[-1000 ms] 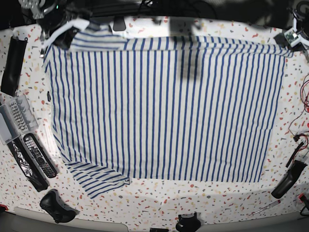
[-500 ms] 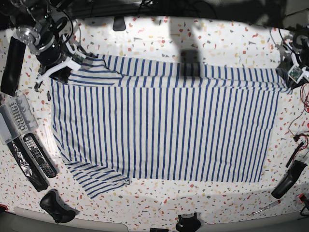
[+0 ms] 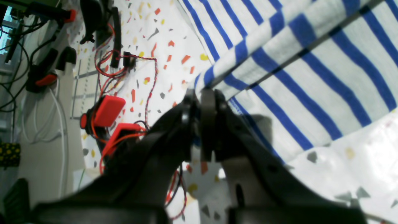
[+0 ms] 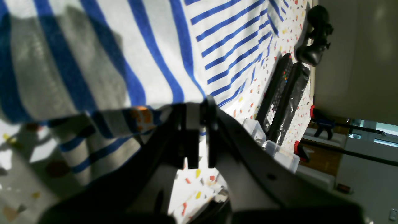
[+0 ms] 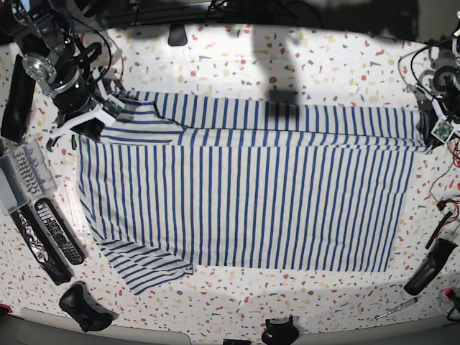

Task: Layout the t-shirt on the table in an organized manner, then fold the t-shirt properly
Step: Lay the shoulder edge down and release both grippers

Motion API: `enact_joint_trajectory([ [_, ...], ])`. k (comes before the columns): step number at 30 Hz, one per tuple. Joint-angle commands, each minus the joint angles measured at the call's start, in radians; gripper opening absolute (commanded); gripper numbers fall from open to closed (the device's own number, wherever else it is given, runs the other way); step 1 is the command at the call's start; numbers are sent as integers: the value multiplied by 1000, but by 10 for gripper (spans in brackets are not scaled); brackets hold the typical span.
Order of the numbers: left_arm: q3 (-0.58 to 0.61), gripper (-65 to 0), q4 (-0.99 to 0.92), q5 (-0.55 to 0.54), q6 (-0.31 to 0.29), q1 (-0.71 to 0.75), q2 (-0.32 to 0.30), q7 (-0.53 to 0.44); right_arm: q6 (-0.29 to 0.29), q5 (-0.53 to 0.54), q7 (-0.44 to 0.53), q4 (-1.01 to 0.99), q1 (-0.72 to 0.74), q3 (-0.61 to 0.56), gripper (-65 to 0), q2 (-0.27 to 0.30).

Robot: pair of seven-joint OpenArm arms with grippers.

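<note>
The white, blue-striped t-shirt (image 5: pixel 244 194) lies spread across the speckled table (image 5: pixel 237 57), with its far edge doubled over toward me in a long band. My left gripper (image 5: pixel 433 131) is at the shirt's far right corner. In the left wrist view this gripper (image 3: pixel 200 93) is shut on the shirt's (image 3: pixel 295 62) folded edge. My right gripper (image 5: pixel 109 108) is at the far left, by the sleeve. In the right wrist view it (image 4: pixel 199 109) is shut on a strip of the shirt's (image 4: pixel 124 46) fabric.
Two remote controls (image 5: pixel 54 230), a clear plastic box (image 5: pixel 21 176) and a black case (image 5: pixel 18 97) line the left edge. A black game controller (image 5: pixel 85 307) sits near left. Red wires (image 5: pixel 449 144) and a black tool (image 5: pixel 428 267) lie along the right edge.
Both grippers have come toward the near side, dragging the shirt's far edge with them. The folded-over band is now wider and more bare table shows behind it.
</note>
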Motion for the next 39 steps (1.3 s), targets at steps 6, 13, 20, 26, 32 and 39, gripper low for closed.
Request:
enact_joint_trajectory([
  [6, -11, -650, -31, -45, 15, -49, -24, -9, -30, 10, 19, -38, 45, -16, -650, 2],
  [13, 33, -650, -99, -45, 11, -116, -18, -8, -31, -10, -4, -121, 128, -147, -650, -1],
  [20, 73, -650, -163, -45, 11, -188, -10, -8, -60, -27, -42, -152, 187, -190, -650, -16],
  [26, 73, -650, -206, -45, 11, -226, -11, -8, -60, -28, -53, -152, 187, -190, -650, -16],
  [32, 73, -650, -224, -45, 11, -220, -11, 3, -60, -27, -64, -152, 187, -190, -650, -17],
  [39, 73, -366, -224, -53, 12, -218, -15, 111, -146, 10, -98, -151, 186, -190, -438, -16],
])
